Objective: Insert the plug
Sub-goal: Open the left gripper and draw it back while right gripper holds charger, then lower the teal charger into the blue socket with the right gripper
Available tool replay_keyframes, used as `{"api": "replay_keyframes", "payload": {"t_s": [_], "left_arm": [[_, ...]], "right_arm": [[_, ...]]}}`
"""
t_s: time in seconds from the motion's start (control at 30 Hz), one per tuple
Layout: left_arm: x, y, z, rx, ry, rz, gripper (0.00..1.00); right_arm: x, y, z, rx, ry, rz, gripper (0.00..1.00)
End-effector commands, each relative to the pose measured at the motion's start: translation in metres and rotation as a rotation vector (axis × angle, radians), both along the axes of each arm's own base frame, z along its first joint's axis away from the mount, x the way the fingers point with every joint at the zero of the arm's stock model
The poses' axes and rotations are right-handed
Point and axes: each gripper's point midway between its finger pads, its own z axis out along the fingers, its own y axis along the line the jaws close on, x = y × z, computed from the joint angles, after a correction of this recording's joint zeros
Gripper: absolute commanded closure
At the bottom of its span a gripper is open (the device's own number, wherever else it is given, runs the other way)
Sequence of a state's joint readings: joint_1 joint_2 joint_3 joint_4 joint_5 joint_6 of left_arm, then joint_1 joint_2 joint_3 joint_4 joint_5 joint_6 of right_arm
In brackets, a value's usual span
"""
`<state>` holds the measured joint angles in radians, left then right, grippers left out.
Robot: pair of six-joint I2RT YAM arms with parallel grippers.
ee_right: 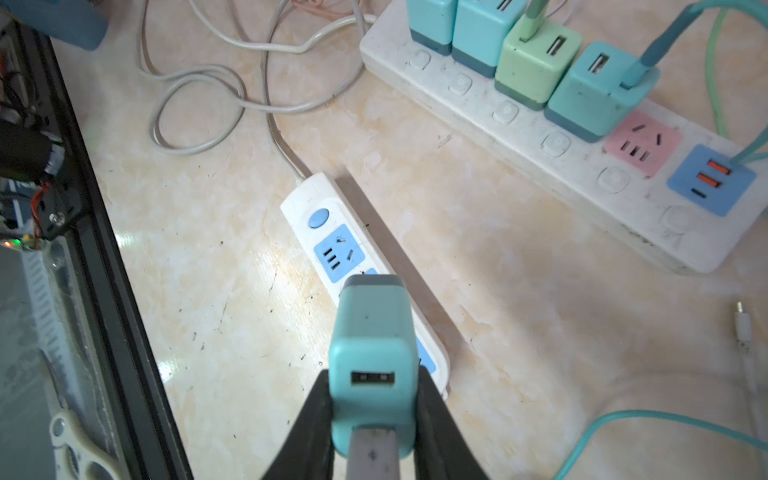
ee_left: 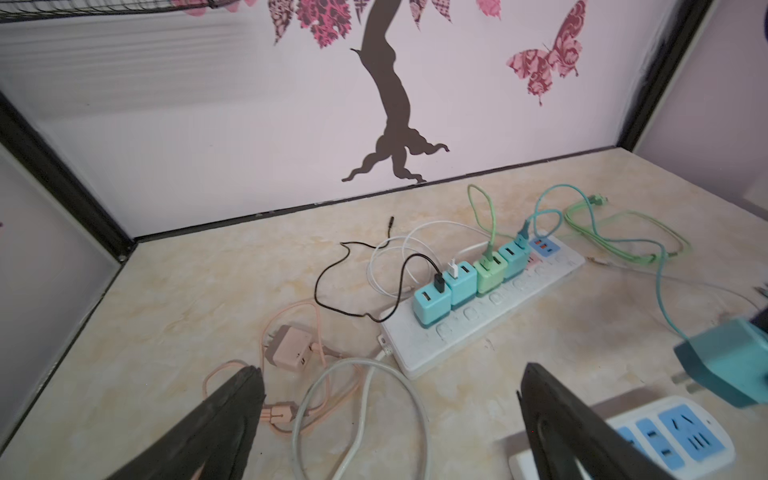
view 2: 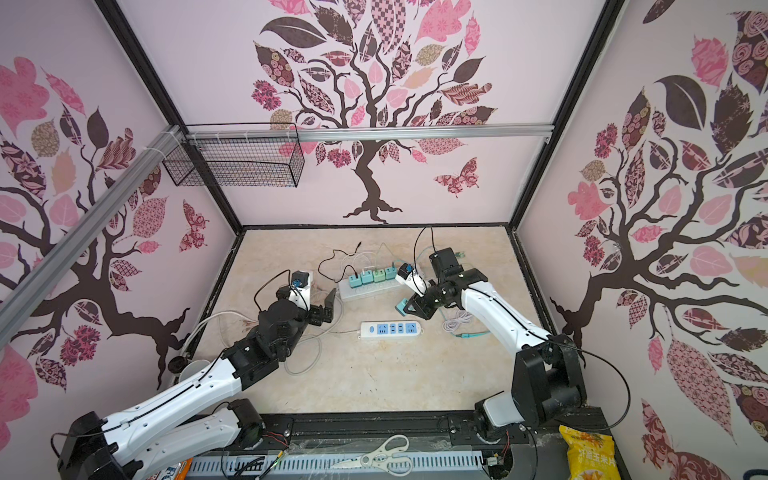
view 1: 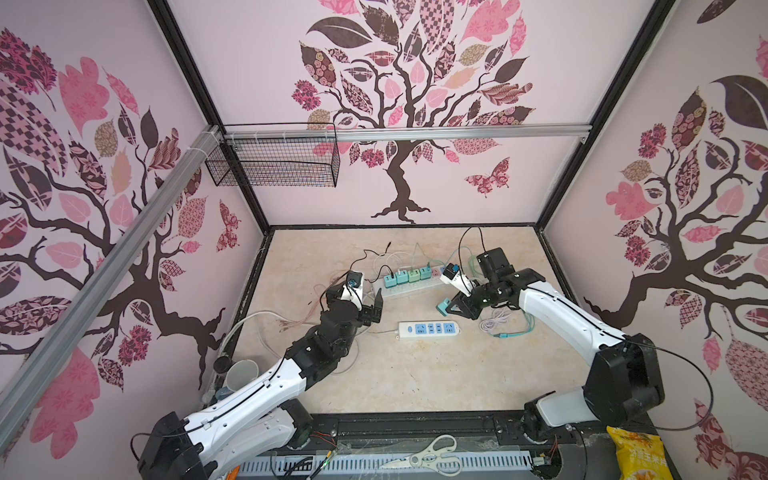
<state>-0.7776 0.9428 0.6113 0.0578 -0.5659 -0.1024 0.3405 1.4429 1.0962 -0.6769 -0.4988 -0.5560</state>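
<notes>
My right gripper (ee_right: 372, 379) is shut on a teal plug (ee_right: 372, 353), a cube charger with a USB port on its back face. The plug hangs just above the small white power strip with blue sockets (ee_right: 332, 249); both top views show the plug (view 1: 444, 306) (view 2: 402, 306) a little behind that strip (view 1: 429, 329) (view 2: 390, 329). My left gripper (ee_left: 390, 370) is open and empty over a loop of white cable. It sits near the left end of the long white strip (view 1: 399, 289), its black fingers (view 1: 378, 297) spread wide.
The long strip (ee_right: 540, 137) carries several teal and green chargers and has a free pink socket (ee_right: 642, 143). A pink charger (ee_left: 291, 351) and loose cables lie around it. Scissors (view 1: 432, 455) and a snack bag (view 1: 636, 455) lie at the front edge.
</notes>
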Motion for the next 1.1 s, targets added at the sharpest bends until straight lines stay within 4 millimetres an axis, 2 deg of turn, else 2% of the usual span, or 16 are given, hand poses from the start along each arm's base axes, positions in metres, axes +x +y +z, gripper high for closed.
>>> {"api": "replay_keyframes", "payload": {"t_s": [0.0,0.13,0.3,0.6,1.07], "left_arm": [[0.003,0.014,0.003,-0.028,-0.010,0.089,0.02],[0.006,0.016,-0.004,0.003,0.000,0.113,0.02],[0.007,0.027,-0.007,0.014,-0.007,0.174,0.02],[0.001,0.036,-0.006,-0.001,-0.029,0.195,0.02],[0.001,0.033,-0.012,0.015,-0.021,0.176,0.02]], "right_arm": [[-0.012,-0.019,-0.019,-0.167,-0.013,0.147,1.00],[-0.016,-0.035,-0.034,-0.291,-0.004,0.217,1.00],[-0.014,-0.029,-0.034,-0.316,-0.090,0.318,1.00],[-0.022,-0.020,-0.050,-0.330,-0.111,0.444,1.00],[-0.033,-0.021,-0.084,-0.406,-0.094,0.530,1.00]]}}
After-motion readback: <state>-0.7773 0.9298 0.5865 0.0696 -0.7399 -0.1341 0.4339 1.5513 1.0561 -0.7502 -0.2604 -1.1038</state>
